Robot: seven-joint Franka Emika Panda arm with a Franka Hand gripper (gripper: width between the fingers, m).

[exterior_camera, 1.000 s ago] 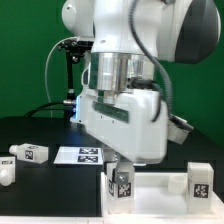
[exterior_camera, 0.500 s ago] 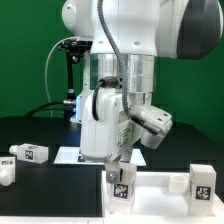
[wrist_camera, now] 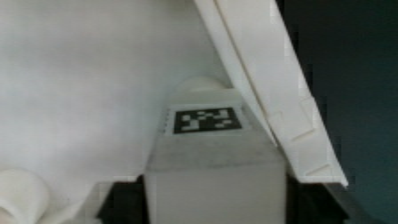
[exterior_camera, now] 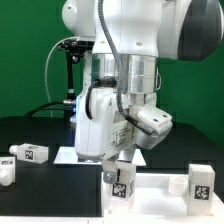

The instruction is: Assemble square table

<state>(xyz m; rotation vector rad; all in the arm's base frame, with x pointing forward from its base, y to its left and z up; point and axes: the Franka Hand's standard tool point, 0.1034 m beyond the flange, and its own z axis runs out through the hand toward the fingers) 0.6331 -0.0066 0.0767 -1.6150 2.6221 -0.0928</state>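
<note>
The white square tabletop (exterior_camera: 160,203) lies at the front, toward the exterior view's right. A white block leg (exterior_camera: 121,186) with a marker tag stands upright at its near corner toward the exterior view's left. My gripper (exterior_camera: 118,172) reaches straight down over that leg. In the wrist view the leg (wrist_camera: 210,150) fills the space between the dark fingers (wrist_camera: 125,205) of my gripper (wrist_camera: 214,205), next to the tabletop's raised rim (wrist_camera: 267,90). Whether the pads press on the leg does not show. A second leg (exterior_camera: 198,181) stands at the tabletop's corner toward the exterior view's right.
Two loose tagged legs (exterior_camera: 30,153) (exterior_camera: 5,170) lie on the black table toward the exterior view's left. The marker board (exterior_camera: 64,155) lies behind the tabletop, mostly hidden by the arm. A black camera stand (exterior_camera: 68,70) rises at the back.
The wrist has turned about the upright leg since a second ago. In the last half second the arm and the leg have hardly shifted.
</note>
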